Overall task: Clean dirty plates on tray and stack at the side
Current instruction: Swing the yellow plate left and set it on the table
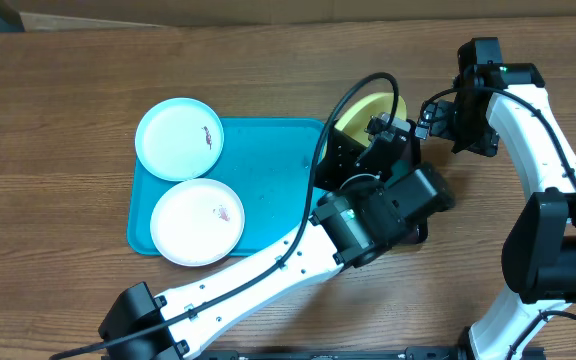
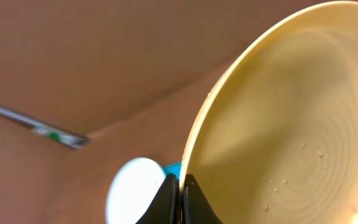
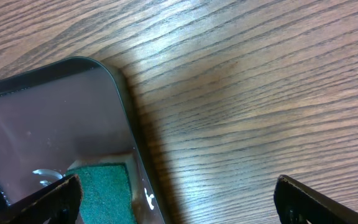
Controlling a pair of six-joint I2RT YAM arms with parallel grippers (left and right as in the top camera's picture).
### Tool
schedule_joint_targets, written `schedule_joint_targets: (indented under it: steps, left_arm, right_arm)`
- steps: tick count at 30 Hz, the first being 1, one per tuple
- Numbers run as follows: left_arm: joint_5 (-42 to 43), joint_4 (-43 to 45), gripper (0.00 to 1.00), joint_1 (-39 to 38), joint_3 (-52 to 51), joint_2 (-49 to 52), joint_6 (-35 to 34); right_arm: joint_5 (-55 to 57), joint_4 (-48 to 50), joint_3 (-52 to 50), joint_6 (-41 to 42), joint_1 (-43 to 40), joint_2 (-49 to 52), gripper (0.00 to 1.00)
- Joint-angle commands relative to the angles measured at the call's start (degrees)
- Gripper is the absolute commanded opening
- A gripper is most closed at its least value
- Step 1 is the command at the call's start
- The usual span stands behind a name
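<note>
My left gripper (image 1: 378, 132) is shut on the rim of the yellow-green plate (image 1: 366, 108) and holds it tilted on edge above the table, right of the turquoise tray (image 1: 268, 170). In the left wrist view the jaws (image 2: 180, 198) pinch the plate's rim, and the plate's pale face (image 2: 278, 124) carries small crumbs. The light-blue plate (image 1: 178, 138) lies at the tray's top-left corner and has a reddish stain. The white plate (image 1: 196, 222) lies at the tray's lower left, also stained. My right gripper (image 1: 431, 118) is open and empty beside the held plate; its fingers (image 3: 179, 205) spread wide.
A glossy black tray (image 3: 73, 118) with a green sponge (image 3: 101, 190) lies under my right gripper; in the overhead view my left arm hides it. Wooden table (image 1: 68, 80) all round. The blurred light-blue plate (image 2: 135, 190) shows behind the left jaws.
</note>
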Motion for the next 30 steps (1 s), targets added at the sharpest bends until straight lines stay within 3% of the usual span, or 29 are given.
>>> schedule_joint_targets:
  steps: [1, 10, 18, 21, 30]
  left_arm:
    - [15.2, -1.6, 0.04, 3.7, 0.7, -1.0, -6.6]
    - [54.6, -2.4, 0.04, 22.9, -1.2, 0.6, -9.6]
    - [85.1, -3.9, 0.04, 50.4, -1.2, 1.4, -9.3]
    - [89.9, -4.8, 0.04, 61.2, -1.2, 1.4, -9.3]
    - [87.0, -7.7, 0.04, 88.9, -1.7, 1.4, -8.9]
  right_arm:
    - [0.0, 0.3, 0.8, 0.4, 0.1, -0.7, 1.00]
    - [0.0, 0.3, 0.8, 0.4, 0.1, -0.7, 1.00]
    - [0.0, 0.3, 0.8, 0.4, 0.1, -0.7, 1.00]
    - [0.0, 0.3, 0.8, 0.4, 0.1, -0.7, 1.00]
    - [0.0, 0.3, 0.8, 0.4, 0.1, -0.7, 1.00]
